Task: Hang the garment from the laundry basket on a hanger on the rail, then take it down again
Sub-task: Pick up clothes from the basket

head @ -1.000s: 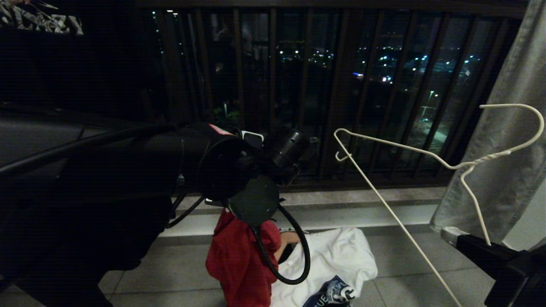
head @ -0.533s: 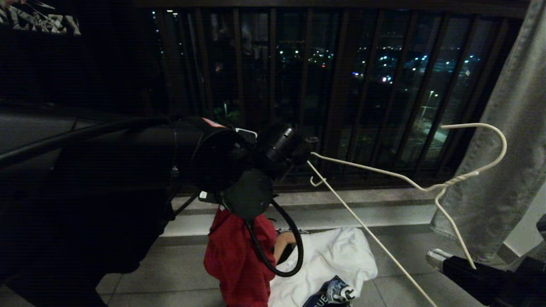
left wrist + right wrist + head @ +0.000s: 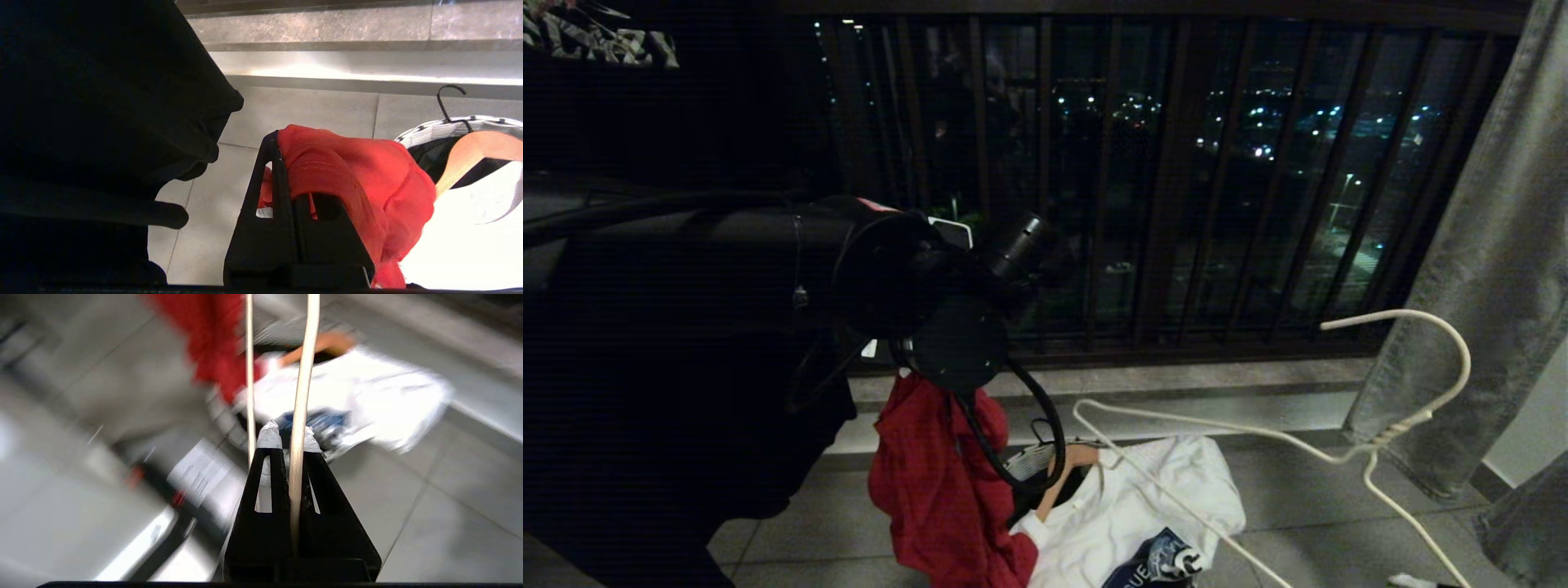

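The red garment (image 3: 939, 490) hangs bunched from my left gripper (image 3: 278, 139), which is shut on a fold of it (image 3: 367, 171) just left of the laundry basket (image 3: 429, 130). In the head view the left wrist hides those fingers. My right gripper (image 3: 288, 435) is shut on the thin white wire hanger (image 3: 300, 416), low at the right. The hanger (image 3: 1401, 426) lies tilted nearly flat, with its far shoulder over the basket's white woven rim (image 3: 1025, 461) and its hook pointing up. The rail is out of view.
A white T-shirt (image 3: 1143, 506) with a dark print and a wooden hanger (image 3: 1078, 457) lie across the basket. A black shirt (image 3: 686, 408) hangs at the left, grey cloth (image 3: 1486, 286) at the right. Dark window bars (image 3: 1094, 204) stand behind a stone ledge (image 3: 1176, 380).
The hanger has come down and leftward, tilting from steep to nearly flat over the basket. My right gripper has sunk out of the head view. The left arm has carried the red garment slightly left.
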Available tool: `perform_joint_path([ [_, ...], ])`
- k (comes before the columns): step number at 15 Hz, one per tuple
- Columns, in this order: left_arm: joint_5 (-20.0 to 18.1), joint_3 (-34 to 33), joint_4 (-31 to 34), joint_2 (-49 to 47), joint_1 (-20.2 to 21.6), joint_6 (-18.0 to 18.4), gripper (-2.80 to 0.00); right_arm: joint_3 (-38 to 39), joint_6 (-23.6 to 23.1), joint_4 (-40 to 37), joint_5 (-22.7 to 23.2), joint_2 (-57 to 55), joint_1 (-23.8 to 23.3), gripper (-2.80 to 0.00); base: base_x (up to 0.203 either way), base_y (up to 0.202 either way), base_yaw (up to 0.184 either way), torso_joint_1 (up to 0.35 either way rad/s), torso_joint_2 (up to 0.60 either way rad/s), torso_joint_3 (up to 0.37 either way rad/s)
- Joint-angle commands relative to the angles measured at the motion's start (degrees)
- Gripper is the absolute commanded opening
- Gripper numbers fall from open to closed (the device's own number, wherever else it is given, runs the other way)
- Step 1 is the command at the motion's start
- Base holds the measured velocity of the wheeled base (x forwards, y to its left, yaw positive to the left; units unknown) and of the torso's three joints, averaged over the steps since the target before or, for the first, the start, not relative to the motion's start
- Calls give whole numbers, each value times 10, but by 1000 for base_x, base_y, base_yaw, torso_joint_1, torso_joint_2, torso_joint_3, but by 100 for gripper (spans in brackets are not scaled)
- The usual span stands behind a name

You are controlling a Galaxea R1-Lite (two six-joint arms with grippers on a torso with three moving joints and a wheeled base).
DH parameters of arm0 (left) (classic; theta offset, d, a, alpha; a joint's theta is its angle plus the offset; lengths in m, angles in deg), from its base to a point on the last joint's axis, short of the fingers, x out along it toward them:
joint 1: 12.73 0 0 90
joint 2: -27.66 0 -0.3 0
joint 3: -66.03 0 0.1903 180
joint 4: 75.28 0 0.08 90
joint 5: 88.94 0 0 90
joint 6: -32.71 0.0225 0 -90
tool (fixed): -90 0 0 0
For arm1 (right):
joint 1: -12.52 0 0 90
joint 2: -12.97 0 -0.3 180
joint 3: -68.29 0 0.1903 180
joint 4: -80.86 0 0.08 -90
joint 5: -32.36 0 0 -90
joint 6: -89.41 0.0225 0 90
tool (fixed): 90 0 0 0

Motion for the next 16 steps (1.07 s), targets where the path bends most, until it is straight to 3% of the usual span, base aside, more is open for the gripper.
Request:
perform_joint_path([
  [1,3,-1,2,6,1,-2,-280,-48,-12,-93,38,43,10,-280,0,0,0,0,0,0],
  [5,-15,-1,3,5,-4,-2,-280,-72,-35,-108,78,30,12,-280,0,0,0,0,0,0],
  [10,-90,6,16,3,-8,-13,-280,-100,-61,-109,103,17,22,-280,0,0,0,0,0,0],
  [12,-139,6,17,8,-15,-20,-280,-113,-80,-109,105,0,39,-280,0,0,0,0,0,0],
  [15,-144,4,34,10,-34,-30,-280,-117,-98,-108,105,-28,68,-280,0,0,0,0,0,0],
  [16,-144,8,52,9,-47,-48,-280,-118,-107,-106,105,-40,70,-280,0,0,0,0,0,0],
])
